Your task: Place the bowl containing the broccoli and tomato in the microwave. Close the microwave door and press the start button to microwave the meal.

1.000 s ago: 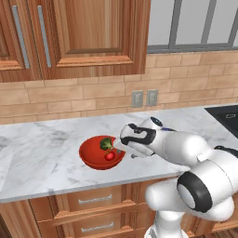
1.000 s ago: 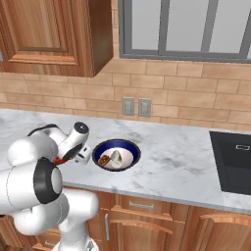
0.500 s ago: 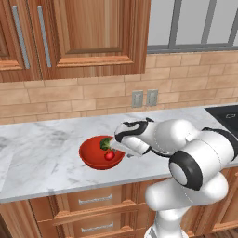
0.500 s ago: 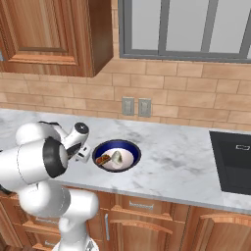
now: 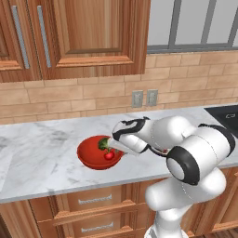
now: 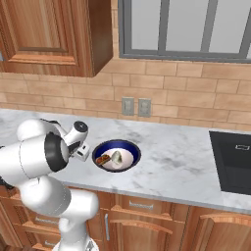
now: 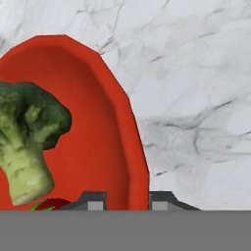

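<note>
The red bowl (image 5: 93, 157) sits on the marble counter (image 5: 42, 158), holding the broccoli (image 5: 103, 143) and the tomato (image 5: 109, 155). My gripper (image 5: 116, 148) reaches in from the right onto the bowl's right rim. In the hand view the bowl (image 7: 93, 117) has its rim running down between my two fingertips (image 7: 95, 200), and the gripper (image 7: 128, 202) is shut on that rim. The broccoli (image 7: 27, 137) lies inside at the left, with the tomato (image 7: 51, 203) just showing below it. The microwave and its door are out of view.
A dark-blue-rimmed bowl (image 6: 116, 155) with food stands on the counter right of my hand. A black cooktop (image 6: 235, 166) lies at the far right. Wall cabinets (image 5: 79, 32) hang above, outlets (image 5: 143, 98) sit on the brick wall, and drawers (image 5: 95, 200) run below the counter edge.
The fingers, wide apart before, have closed onto the bowl's right rim. The hand has settled slightly lower and closer to the bowl. The bowl has moved slightly to the left.
</note>
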